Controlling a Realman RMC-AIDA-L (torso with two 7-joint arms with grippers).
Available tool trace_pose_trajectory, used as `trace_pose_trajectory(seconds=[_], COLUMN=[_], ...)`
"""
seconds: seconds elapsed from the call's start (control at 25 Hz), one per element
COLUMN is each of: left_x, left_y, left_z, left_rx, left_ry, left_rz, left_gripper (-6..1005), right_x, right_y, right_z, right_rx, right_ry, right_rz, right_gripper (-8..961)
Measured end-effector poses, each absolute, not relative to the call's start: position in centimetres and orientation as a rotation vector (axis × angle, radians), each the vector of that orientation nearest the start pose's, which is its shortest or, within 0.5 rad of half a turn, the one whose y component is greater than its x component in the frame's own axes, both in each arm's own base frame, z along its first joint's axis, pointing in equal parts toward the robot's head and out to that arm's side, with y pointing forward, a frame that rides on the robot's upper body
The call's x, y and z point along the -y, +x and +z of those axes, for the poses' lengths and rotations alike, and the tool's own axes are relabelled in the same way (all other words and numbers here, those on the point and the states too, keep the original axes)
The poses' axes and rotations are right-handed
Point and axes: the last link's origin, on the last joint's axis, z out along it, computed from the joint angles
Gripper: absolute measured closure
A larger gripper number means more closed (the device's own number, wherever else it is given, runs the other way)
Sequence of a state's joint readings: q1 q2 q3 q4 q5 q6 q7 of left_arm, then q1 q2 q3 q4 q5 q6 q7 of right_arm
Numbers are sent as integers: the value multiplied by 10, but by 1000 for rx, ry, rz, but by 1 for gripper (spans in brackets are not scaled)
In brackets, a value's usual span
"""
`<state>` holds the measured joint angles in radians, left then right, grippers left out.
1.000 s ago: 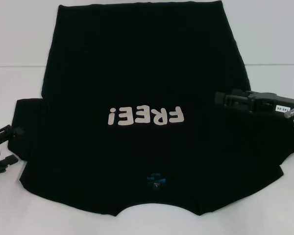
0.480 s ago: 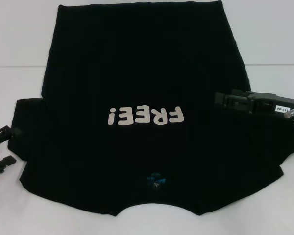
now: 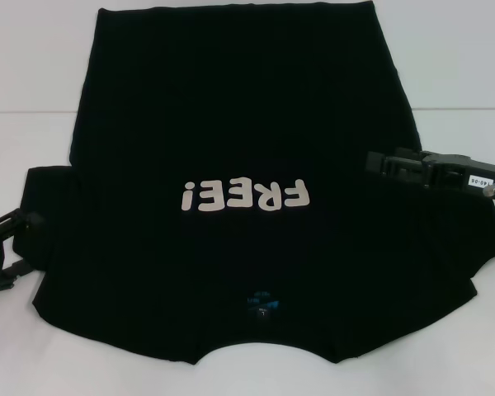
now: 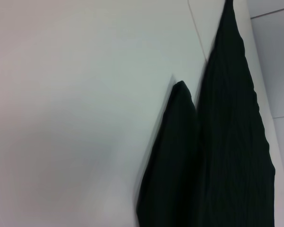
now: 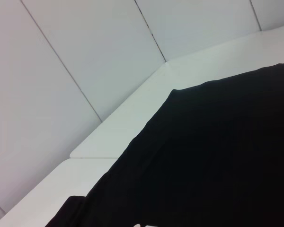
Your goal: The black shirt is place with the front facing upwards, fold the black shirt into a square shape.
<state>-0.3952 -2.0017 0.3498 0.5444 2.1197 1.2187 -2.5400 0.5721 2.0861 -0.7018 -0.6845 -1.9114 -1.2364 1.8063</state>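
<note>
left gripper (image 3: 2,247), its fingers open, has crept toward the sleeve edge of the flat black cotton "free!" t-shirt (image 3: 239,124) just beside it, suggesting the first fold is near, while the right gripper (image 3: 388,165), its finger state impossible to tell, hovers over the opposite sleeve.

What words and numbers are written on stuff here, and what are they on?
"FREE!" in chunky off-white letters on the front of the black shirt, upside down in the head view.
Small blue neck label inside the shirt's collar: too small to read.
White sticker on the right arm, by the right claw: it has small characters, too blurred to read for sure.
</note>
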Motion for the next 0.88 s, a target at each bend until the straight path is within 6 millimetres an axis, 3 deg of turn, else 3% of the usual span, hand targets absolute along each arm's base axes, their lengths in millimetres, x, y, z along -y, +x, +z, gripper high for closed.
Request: trace_pose_trajectory(seconds=[0.88], left_x=[-316], left_y=[-388], left_z=[50], left_rx=[-2867], left_ry=[1715], left_rz=[1243], left_gripper=[98], right_x=[-385], right_y=[261], right_z=[16], right_rx=[-1127], right_ry=[-2307], right_rz=[771], right_gripper=[166])
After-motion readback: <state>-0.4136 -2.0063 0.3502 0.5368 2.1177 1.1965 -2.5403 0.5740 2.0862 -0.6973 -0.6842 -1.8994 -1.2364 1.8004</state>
